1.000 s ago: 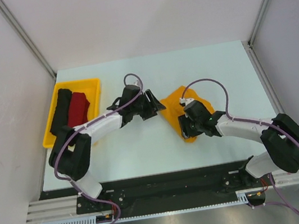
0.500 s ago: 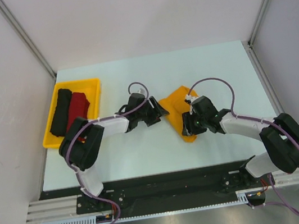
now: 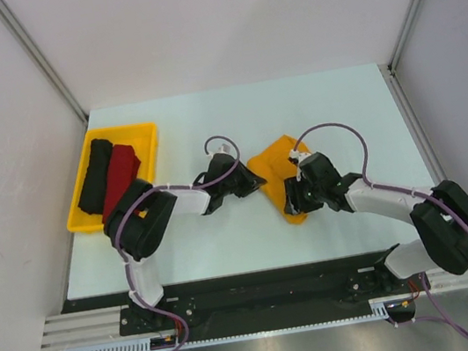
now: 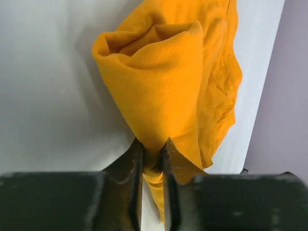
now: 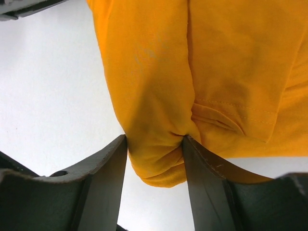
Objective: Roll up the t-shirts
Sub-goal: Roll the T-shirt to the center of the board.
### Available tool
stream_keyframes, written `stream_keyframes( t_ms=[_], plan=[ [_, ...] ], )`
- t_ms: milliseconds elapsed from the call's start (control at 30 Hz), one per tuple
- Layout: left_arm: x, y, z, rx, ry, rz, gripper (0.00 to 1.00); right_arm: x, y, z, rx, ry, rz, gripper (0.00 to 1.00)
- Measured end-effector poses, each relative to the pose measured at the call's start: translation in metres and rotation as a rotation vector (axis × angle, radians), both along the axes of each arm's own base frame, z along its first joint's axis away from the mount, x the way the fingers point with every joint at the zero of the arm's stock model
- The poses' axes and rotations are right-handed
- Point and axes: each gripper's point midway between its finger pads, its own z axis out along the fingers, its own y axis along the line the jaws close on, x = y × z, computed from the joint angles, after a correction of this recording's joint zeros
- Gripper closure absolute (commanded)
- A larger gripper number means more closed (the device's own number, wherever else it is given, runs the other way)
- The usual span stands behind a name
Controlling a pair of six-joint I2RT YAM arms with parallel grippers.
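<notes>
**Rolling step, cloth held at both ends.** The mustard-orange t-shirt [image 3: 274, 157] lies partly rolled at the middle of the table [image 3: 339, 105]. The left pincer [image 4: 153, 150] has its jaws narrowed on a thin pinch of cloth at the shirt's left end. The right pincer [image 5: 155, 144] stands at middling width, gripping the thick near end. A dark red roll [image 3: 122, 171] and a black roll [image 3: 95, 171] lie in the yellow tray [image 3: 120, 128], far left. Good practice here is probably to turn both ends together under even tension, so the layers stay tight and neither end cones out.
</notes>
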Motion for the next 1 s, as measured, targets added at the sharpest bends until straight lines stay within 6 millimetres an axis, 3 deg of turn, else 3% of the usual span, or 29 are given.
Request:
stream_keyframes(
  t_ms=[100, 300, 433, 700, 833, 1000],
  plan=[
    [-0.012, 0.008, 0.004, 0.031, 0.015, 0.016, 0.94, -0.01, 0.005, 0.004, -0.02, -0.019, 0.021, 0.39],
    [-0.044, 0.033, 0.016, 0.1, 0.056, 0.008, 0.93, -0.044, 0.026, 0.018, -0.113, -0.124, 0.114, 0.37],
    [-0.07, 0.053, 0.011, 0.141, 0.094, -0.001, 0.93, -0.062, 0.042, 0.032, -0.2, -0.221, 0.161, 0.37],
    [-0.1, 0.081, 0.003, 0.192, 0.145, -0.011, 0.92, -0.089, 0.099, 0.064, -0.336, -0.427, 0.236, 0.38],
    [-0.103, 0.086, 0.003, 0.204, 0.156, -0.013, 0.91, -0.098, 0.121, 0.052, -0.451, -0.473, 0.255, 0.39],
    [-0.104, 0.088, 0.003, 0.207, 0.161, -0.023, 0.91, -0.106, 0.115, 0.019, -0.639, -0.476, 0.238, 0.38]
  ],
)
